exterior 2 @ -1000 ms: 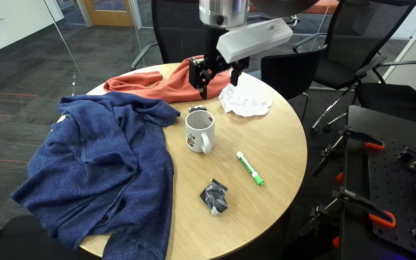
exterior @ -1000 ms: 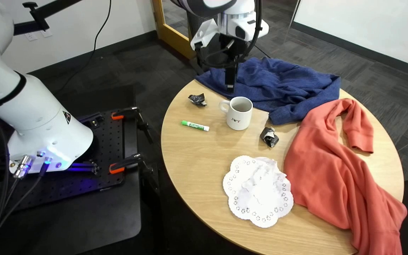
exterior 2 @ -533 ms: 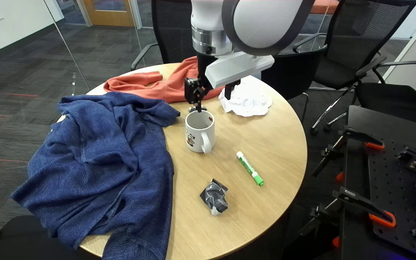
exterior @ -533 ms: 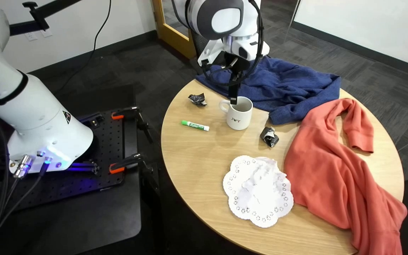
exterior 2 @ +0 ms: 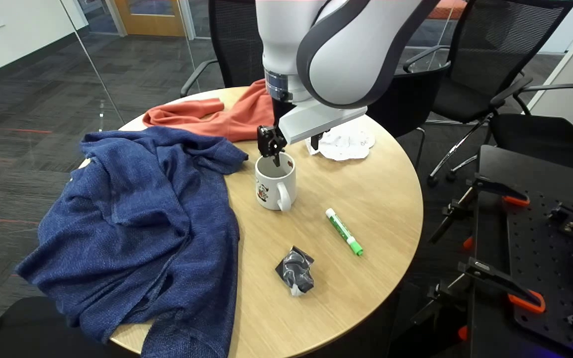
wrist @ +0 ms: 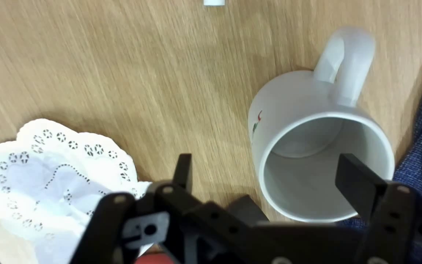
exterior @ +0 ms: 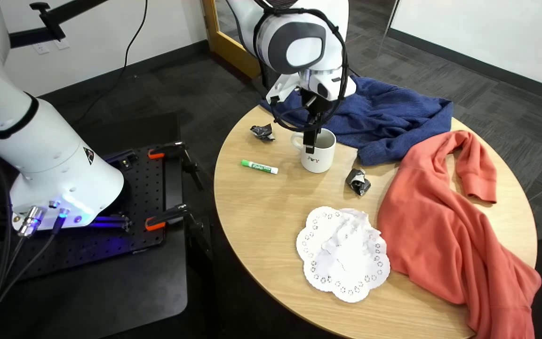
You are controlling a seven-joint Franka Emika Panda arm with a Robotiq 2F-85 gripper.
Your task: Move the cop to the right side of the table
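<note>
One white ceramic mug (wrist: pixel 293 97) stands upright on the round wooden table (exterior: pixel 261 221), the navy garment (exterior: pixel 407 117) just beside it. Robotiq gripper (wrist: pixel 266 163) is spread, one finger (wrist: pixel 359 181) seemingly over the mug's mouth, the other outside its wall, presumably placed to pinch the rim; contact cannot be confirmed.

On table (exterior: pixel 261 221), in an exterior view, clock centred on mug (exterior: pixel 323 153): cloth (exterior: pixel 384 117), between one and two o'clock; scrap (exterior: pixel 358 182), four; sweater (exterior: pixel 445 221), four, farther out; doily (exterior: pixel 341 254), half past five; marker (exterior: pixel 259 167), nearly nine; second scrap (exterior: pixel 262 133), ten. Gripper (wrist: pixel 266 161), one finger at mug's mouth, over or inside unclear
</note>
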